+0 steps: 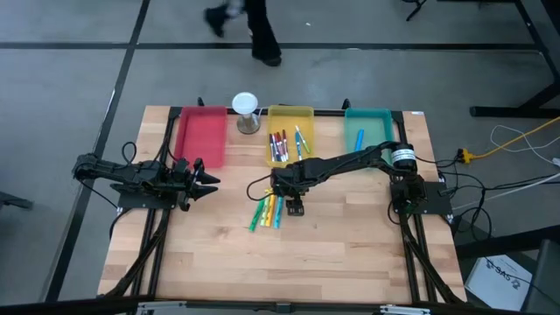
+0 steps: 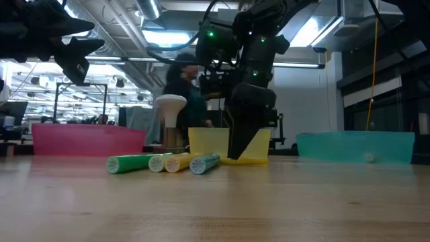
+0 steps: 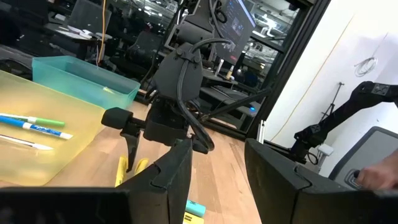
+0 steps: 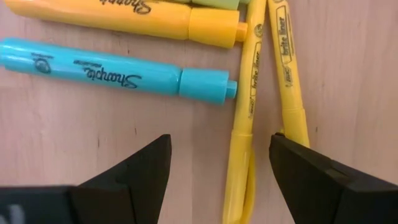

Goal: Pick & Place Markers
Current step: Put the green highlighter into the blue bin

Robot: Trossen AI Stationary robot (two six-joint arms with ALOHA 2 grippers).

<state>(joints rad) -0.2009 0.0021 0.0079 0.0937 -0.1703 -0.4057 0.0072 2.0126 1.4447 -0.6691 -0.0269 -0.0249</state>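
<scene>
Several markers (image 1: 266,212) lie side by side on the wooden table near its middle, green, yellow and blue ones (image 2: 164,163). My right gripper (image 1: 294,210) points down over their right end, open (image 4: 221,142). A thin yellow marker (image 4: 244,124) lies between its fingers. A second thin yellow marker (image 4: 287,68) runs under the right-hand finger, and whether that finger touches it I cannot tell. A blue marker (image 4: 112,71) and an orange-yellow one (image 4: 130,18) lie just beyond. My left gripper (image 1: 208,182) waits open at the table's left, above the surface (image 3: 217,180).
Along the far edge stand a red tray (image 1: 203,131), a yellow tray (image 1: 290,109) holding several markers (image 1: 282,144), and a teal tray (image 1: 376,114) with one blue marker (image 1: 360,140). A white-topped hourglass-like object (image 1: 247,112) stands between the red and yellow trays. A person (image 1: 254,31) walks beyond the table.
</scene>
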